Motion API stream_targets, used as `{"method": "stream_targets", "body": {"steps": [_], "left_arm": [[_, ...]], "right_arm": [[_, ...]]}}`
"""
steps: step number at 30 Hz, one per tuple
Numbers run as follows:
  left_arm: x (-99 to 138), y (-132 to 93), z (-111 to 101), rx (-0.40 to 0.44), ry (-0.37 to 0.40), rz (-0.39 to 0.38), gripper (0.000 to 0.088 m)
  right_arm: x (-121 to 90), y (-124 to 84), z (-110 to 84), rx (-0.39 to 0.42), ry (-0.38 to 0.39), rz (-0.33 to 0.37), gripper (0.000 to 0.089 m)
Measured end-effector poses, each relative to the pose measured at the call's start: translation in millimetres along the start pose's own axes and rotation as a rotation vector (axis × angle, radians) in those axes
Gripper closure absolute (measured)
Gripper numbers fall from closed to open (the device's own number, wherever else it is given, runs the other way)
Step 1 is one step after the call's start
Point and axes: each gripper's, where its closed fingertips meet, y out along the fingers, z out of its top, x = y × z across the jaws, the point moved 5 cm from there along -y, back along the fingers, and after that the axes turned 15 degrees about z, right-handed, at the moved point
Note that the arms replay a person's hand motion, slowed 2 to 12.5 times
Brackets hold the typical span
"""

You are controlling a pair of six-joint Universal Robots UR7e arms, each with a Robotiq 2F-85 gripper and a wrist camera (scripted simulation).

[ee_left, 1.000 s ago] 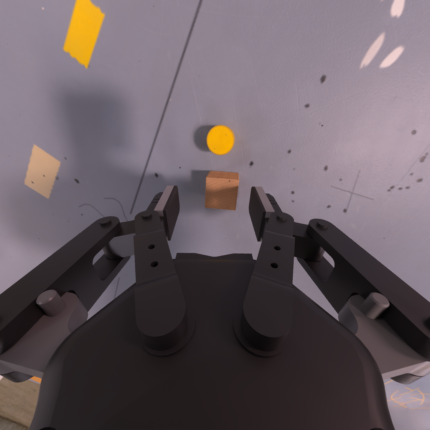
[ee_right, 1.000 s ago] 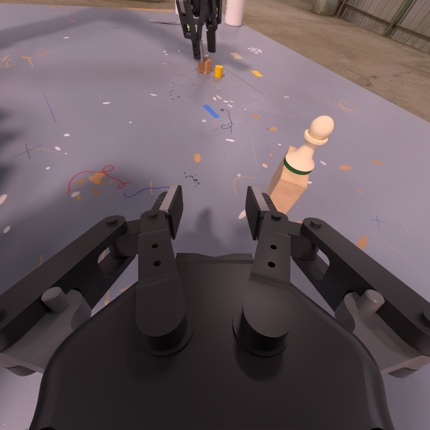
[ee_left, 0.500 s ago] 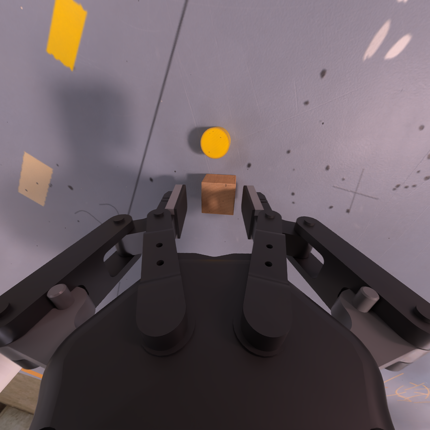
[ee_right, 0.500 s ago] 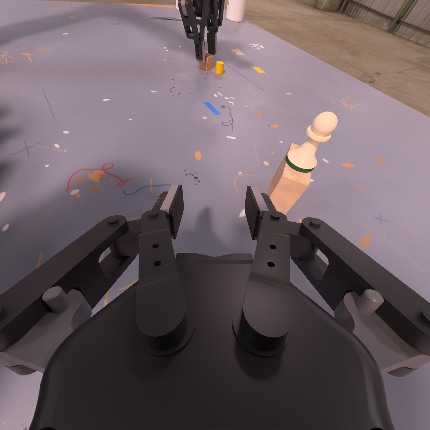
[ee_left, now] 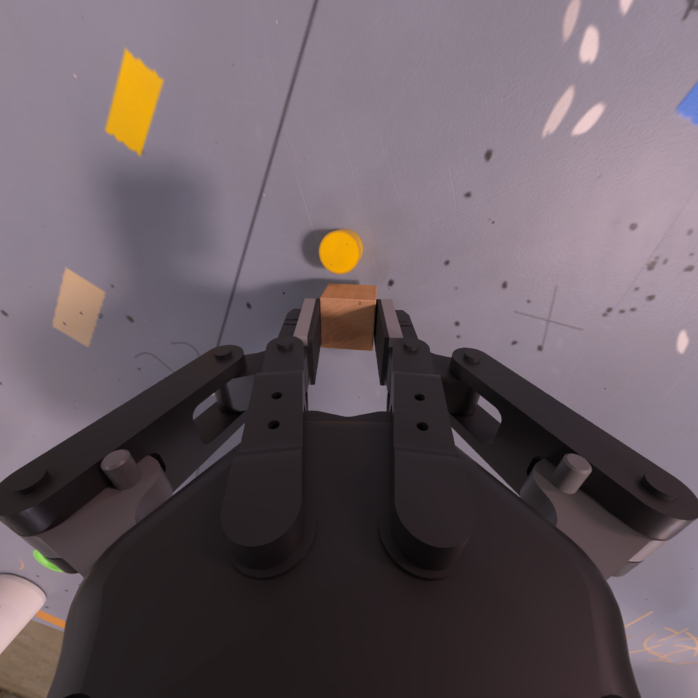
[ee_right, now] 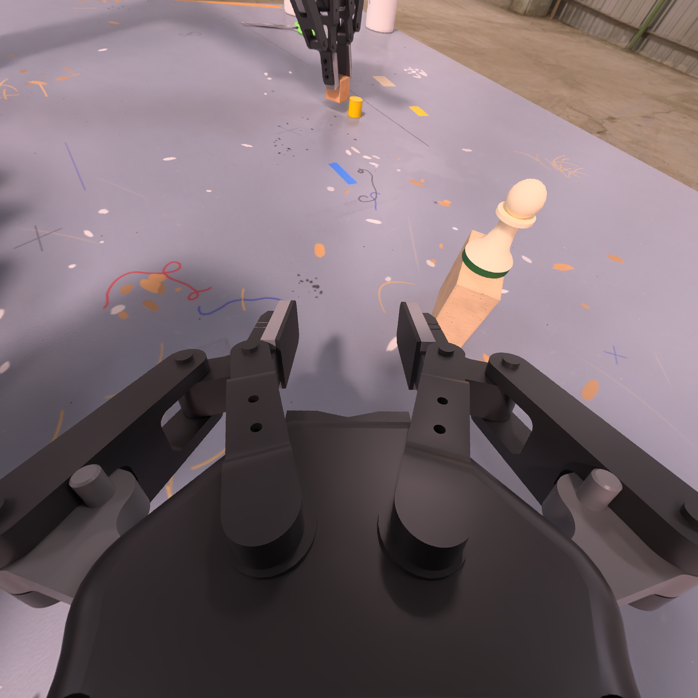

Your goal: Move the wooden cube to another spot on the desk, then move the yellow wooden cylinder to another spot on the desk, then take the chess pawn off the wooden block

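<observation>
My left gripper (ee_left: 347, 332) is shut on the wooden cube (ee_left: 347, 317), its pads pressed on the cube's two sides. The cube also shows far off in the right wrist view (ee_right: 338, 90), just above the desk in that gripper (ee_right: 338, 81). The yellow wooden cylinder (ee_left: 340, 250) stands upright just beyond the cube; it also shows in the right wrist view (ee_right: 355, 107). My right gripper (ee_right: 347, 340) is open and empty above the desk. The cream chess pawn (ee_right: 502, 238) with a green band stands on the pale wooden block (ee_right: 468, 306), just right of my right fingers.
The grey desk (ee_right: 189, 170) carries paint marks and tape patches: yellow (ee_left: 134, 100), tan (ee_left: 77, 306), blue (ee_right: 342, 173). A white post (ee_right: 381, 13) stands at the far edge, with bare floor (ee_right: 566, 75) beyond the desk's right edge.
My left gripper has closed onto the wooden cube, which now sits between the pads and looks slightly raised. The right gripper has stayed open and barely moved.
</observation>
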Motion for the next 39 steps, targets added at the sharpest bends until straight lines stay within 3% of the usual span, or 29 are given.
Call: {"method": "stream_targets", "body": {"steps": [10, 20, 31, 39], "left_arm": [[0.6, -36.8, 18.5, 0.055, 0.006, 0.066, 0.0624], [17.3, -94.5, 54.1, 0.156, 0.019, 0.145, 0.0624], [70.4, -154.5, 104.1, 0.312, 0.065, 0.107, 0.0624], [124.4, -174.5, 135.6, 0.36, 0.123, 0.021, 0.0624]], "right_arm": [[0.8, -0.2, -0.4, -0.003, 0.0, 0.0, 0.0416], [0.5, 0.9, -0.1, -0.01, -0.004, -0.007, 0.0398], [0.5, 2.3, 1.0, -0.012, 0.002, -0.021, 0.0379], [0.4, 3.8, 1.8, -0.015, 0.007, -0.033, 0.0375]]}}
